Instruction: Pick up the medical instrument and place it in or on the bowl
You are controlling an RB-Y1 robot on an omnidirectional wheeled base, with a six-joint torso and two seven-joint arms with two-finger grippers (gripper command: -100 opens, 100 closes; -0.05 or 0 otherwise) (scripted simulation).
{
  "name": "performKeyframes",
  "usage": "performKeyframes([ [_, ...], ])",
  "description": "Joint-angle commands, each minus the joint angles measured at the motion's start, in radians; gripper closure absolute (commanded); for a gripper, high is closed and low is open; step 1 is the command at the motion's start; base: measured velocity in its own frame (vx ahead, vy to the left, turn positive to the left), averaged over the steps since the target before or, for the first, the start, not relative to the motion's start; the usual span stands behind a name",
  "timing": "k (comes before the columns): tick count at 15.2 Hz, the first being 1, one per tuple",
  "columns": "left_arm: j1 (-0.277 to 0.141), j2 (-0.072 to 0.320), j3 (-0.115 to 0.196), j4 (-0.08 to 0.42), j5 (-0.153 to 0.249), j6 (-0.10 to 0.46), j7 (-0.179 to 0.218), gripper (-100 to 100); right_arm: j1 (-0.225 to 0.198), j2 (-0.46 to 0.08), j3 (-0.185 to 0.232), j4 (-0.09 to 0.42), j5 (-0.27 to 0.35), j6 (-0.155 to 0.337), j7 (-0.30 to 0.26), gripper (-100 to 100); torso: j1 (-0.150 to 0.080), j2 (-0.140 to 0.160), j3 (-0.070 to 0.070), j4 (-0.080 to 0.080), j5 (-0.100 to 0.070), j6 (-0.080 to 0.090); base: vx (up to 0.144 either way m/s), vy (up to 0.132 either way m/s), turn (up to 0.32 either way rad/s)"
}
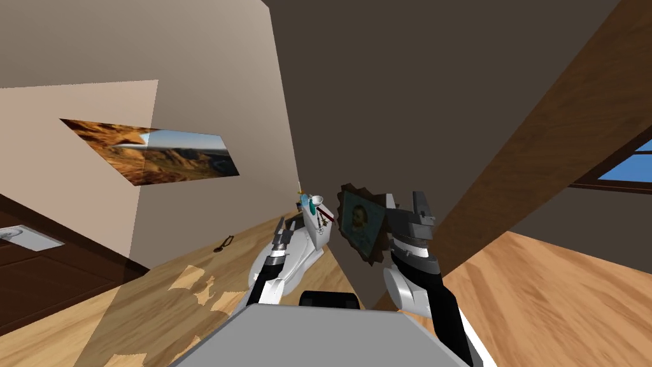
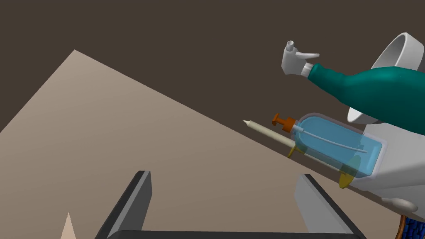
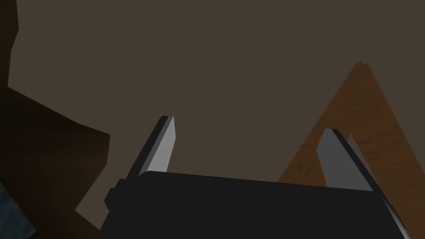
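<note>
A white bowl [image 2: 399, 49] stands on a white surface [image 2: 394, 174], behind a teal spray bottle [image 2: 373, 93]. Beside them lies a clear blue pump bottle [image 2: 336, 145] with an orange top, and along it a thin cream rod [image 2: 269, 132] with a pointed tip. My left gripper [image 2: 226, 199] is open with nothing between its fingers, short of the rod and apart from it. In the head view the left gripper [image 1: 280, 230] sits just beside the white surface [image 1: 313, 232]. A small dark looped object [image 1: 223, 244] lies on the wooden floor. My right gripper [image 1: 420, 205] is raised and open [image 3: 249, 149].
A framed portrait [image 1: 360, 223] hangs on the dark wall between the white surface and my right arm. A pale oval object [image 2: 400, 204] sits at the white surface's near edge, and a blue woven thing is lower down beside the surface. A beige wall rises past the left gripper.
</note>
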Motion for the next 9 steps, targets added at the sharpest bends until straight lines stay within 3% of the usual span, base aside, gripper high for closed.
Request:
performKeyframes([
  [1,-0.008,0.0,-0.005,0.05,0.008,-0.018,0.003,-100,0.0,0.0,0.0,0.0,0.0,0.0,0.0,0,0.0,0.0,0.0,0.0,0.0,0.0,0.005,0.023,-0.151],
  [9,-0.065,0.0,-0.019,0.23,0.042,-0.095,0.011,-100,0.0,0.0,0.0,0.0,0.0,0.0,0.0,0,-0.001,0.0,0.0,0.0,0.0,0.0,0.002,0.019,-0.13],
])
